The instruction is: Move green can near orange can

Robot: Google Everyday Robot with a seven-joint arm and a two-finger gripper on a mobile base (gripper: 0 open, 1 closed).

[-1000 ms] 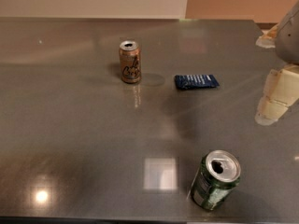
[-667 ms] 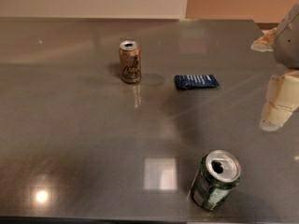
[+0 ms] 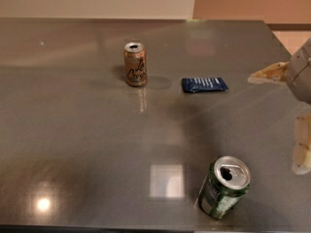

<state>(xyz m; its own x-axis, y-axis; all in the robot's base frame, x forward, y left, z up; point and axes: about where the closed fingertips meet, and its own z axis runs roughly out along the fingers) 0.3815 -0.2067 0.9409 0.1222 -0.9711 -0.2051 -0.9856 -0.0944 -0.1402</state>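
Note:
The green can (image 3: 224, 187) stands upright at the front right of the grey table (image 3: 73, 130), its silver top showing the opened tab hole. The orange can (image 3: 135, 64) stands upright far back, left of centre, well apart from the green can. My gripper (image 3: 277, 124) is at the right edge of the view, open and empty. One pale finger (image 3: 269, 74) is above and the other finger (image 3: 301, 149) is below. It is to the right of the green can and above it in the view, not touching it.
A flat dark blue packet (image 3: 204, 84) lies on the table to the right of the orange can. The table's far edge meets a pale wall, and its right edge runs just behind my gripper.
My gripper has moved down in the view and a little to the right, closer to the green can's level. Both cans and the packet have not moved.

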